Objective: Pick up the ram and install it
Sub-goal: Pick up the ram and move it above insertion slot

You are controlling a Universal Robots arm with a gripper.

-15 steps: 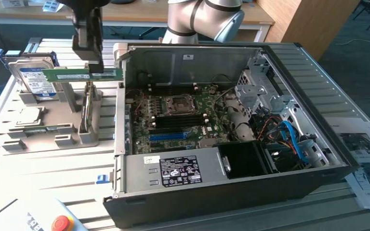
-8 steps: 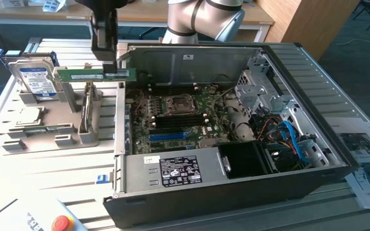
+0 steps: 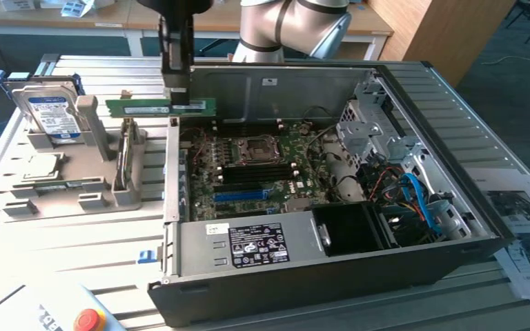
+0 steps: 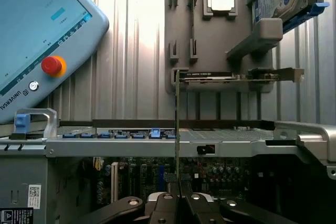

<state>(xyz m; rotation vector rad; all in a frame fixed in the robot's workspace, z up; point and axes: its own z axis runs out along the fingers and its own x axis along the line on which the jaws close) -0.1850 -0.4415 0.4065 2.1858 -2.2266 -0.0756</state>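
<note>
My gripper is shut on the ram, a thin green stick held level in the air. It hangs over the open computer case's wall on the exterior view's left, between the grey fixture and the motherboard. In the wrist view the ram appears edge-on as a thin line rising from my fingers, with the case's rim beneath it. Dark memory slots lie beside the processor socket.
The grey fixture holds a hard drive, a square silver processor chip and an upright card. A long blue slot sits on the board. A teach pendant lies near the table's front. Papers lie on the exterior view's right.
</note>
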